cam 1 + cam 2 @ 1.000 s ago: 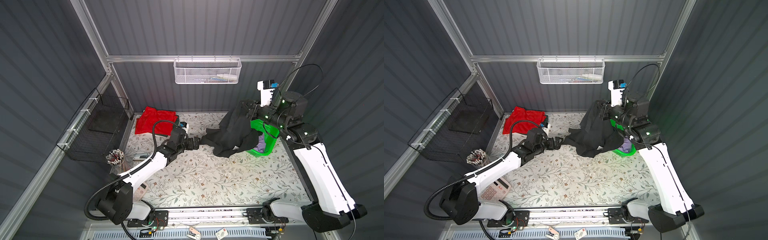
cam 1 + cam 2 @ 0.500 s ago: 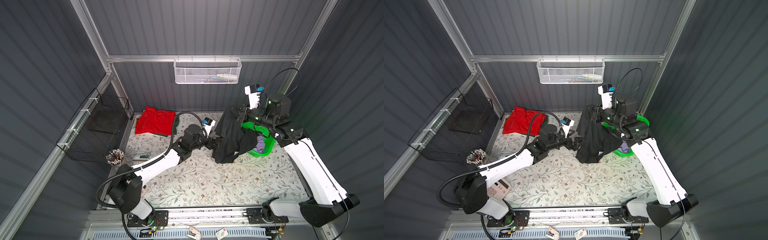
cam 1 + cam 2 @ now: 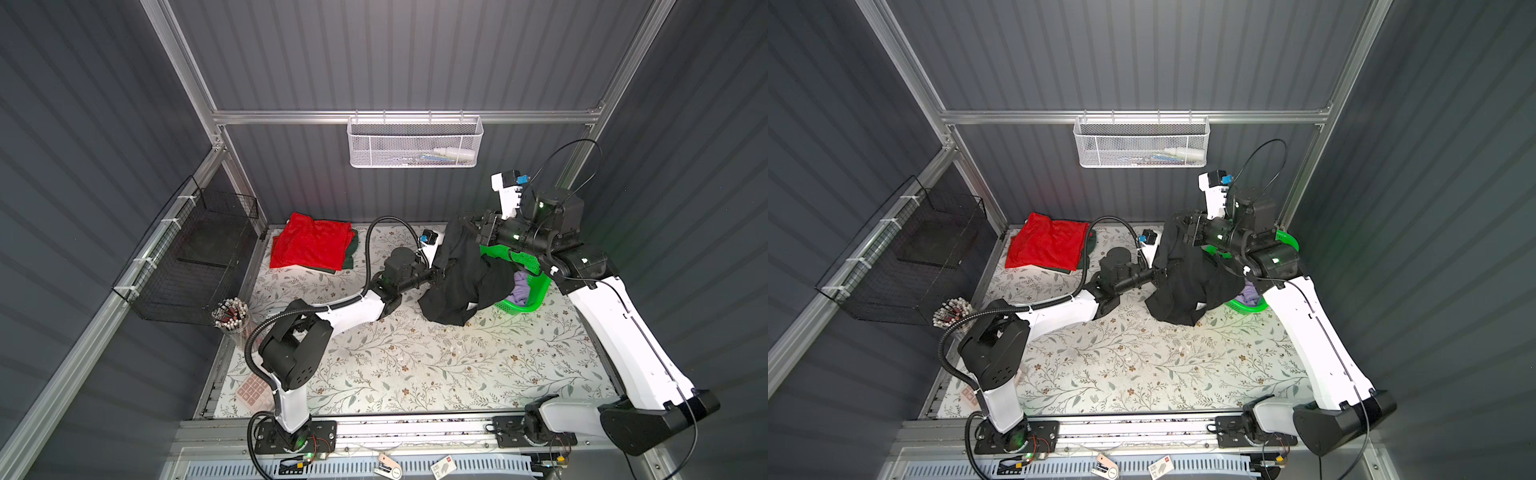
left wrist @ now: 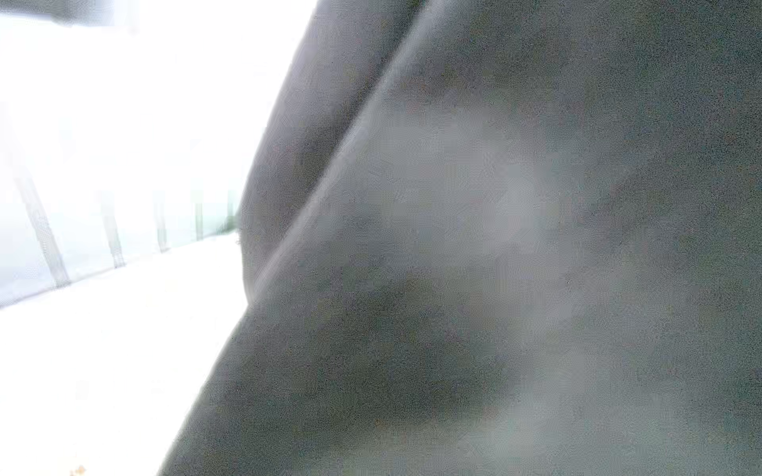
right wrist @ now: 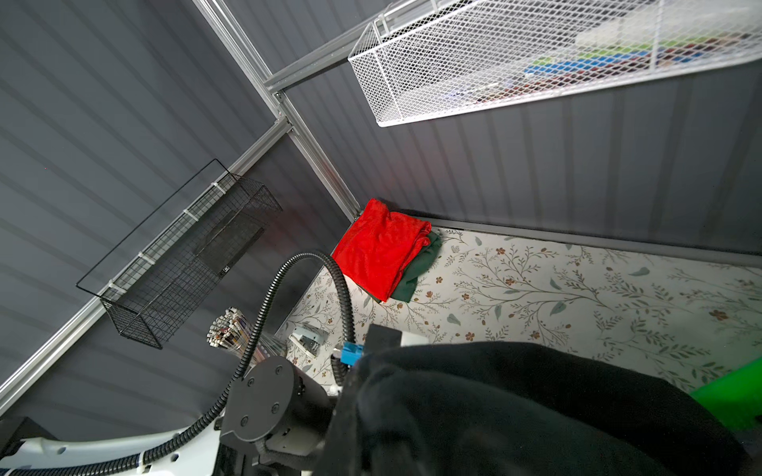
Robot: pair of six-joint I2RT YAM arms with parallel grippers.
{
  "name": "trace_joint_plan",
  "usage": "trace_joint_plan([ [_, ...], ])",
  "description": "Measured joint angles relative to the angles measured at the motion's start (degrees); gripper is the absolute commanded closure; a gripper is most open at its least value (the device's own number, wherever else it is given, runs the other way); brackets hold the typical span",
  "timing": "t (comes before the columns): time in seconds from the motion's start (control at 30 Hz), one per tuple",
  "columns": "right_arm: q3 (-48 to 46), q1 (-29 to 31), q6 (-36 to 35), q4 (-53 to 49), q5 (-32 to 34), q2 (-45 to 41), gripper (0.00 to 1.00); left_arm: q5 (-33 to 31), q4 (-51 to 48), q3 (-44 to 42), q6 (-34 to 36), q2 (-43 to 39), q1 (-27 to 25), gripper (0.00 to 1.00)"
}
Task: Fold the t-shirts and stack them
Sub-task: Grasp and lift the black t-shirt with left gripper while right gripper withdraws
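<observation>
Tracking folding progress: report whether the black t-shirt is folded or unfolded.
Unfolded. The black t-shirt hangs bunched from the right end effector, draped across the green basket with its lower end heaped on the table.

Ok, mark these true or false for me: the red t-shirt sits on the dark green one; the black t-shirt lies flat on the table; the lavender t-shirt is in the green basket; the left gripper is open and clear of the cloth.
1. The red t-shirt lies folded on top of the dark green t-shirt. True.
2. The black t-shirt lies flat on the table. False: it hangs from the right gripper, drapes over the green basket, and only its lower end rests on the table.
3. The lavender t-shirt is in the green basket. True.
4. The left gripper is open and clear of the cloth. False: it is shut on the black t-shirt's side.
</observation>
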Motion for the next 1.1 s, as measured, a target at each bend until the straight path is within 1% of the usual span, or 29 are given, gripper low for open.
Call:
trace_joint_plan([
  [0.07,-1.6,-0.6,1.0,1.0,-0.6,-0.5,1.0,-2.0,0.0,0.0,0.2,-0.5,0.0,1.0],
  [0.1,-2.8,-1.0,1.5,1.7,-1.0,-0.9,0.96,-3.2,-0.4,0.0,0.5,-1.0,0.0,1.0],
  [0.17,-4.7,-1.7,2.3,2.5,-1.1,-1.5,0.72,-5.9,-2.5,0.0,1.5,-2.6,0.0,1.0],
  [0.2,-5.6,-2.3,2.8,2.7,-0.9,-1.8,0.57,-7.4,-3.7,0.0,2.2,-3.8,0.0,1.0],
  [0.23,-6.6,-2.8,3.0,2.8,-0.5,-2.1,0.5,-8.8,-5.2,0.1,3.1,-5.1,0.1,1.0],
  [0.3,-8.4,-3.9,3.2,2.6,1.6,-2.8,0.44,-11.5,-8.5,1.4,5.7,-7.8,0.1,1.0],
  [0.4,-11.0,-5.2,3.6,0.4,8.6,-3.8,0.43,-15.4,-14.1,7.4,10.2,-9.9,0.5,1.0],
  [0.47,-12.3,-6.4,4.3,-2.4,14.1,-4.1,0.43,-17.2,-15.1,11.3,13.1,-11.0,0.9,1.0],
  [0.6,-16.8,-11.7,7.0,-7.4,23.8,-4.2,0.44,-18.6,-15.5,16.7,17.4,-13.1,1.2,1.0],
  [0.73,-23.1,-16.5,9.0,-10.6,30.9,-3.2,0.42,-18.6,-17.3,22.8,20.7,-13.0,1.4,1.0],
  [0.8,-25.2,-18.1,9.5,-11.5,32.7,-1.9,0.42,-19.1,-18.5,24.9,22.3,-13.1,1.3,1.0],
  [0.9,-27.4,-20.0,9.9,-12.2,34.3,0.7,0.42,-21.0,-18.7,25.2,25.0,-13.7,1.3,1.0],
  [1.1,-29.0,-23.1,9.9,-12.5,35.6,5.9,0.47,-28.4,-20.9,20.0,28.9,-18.3,1.6,1.0],
])
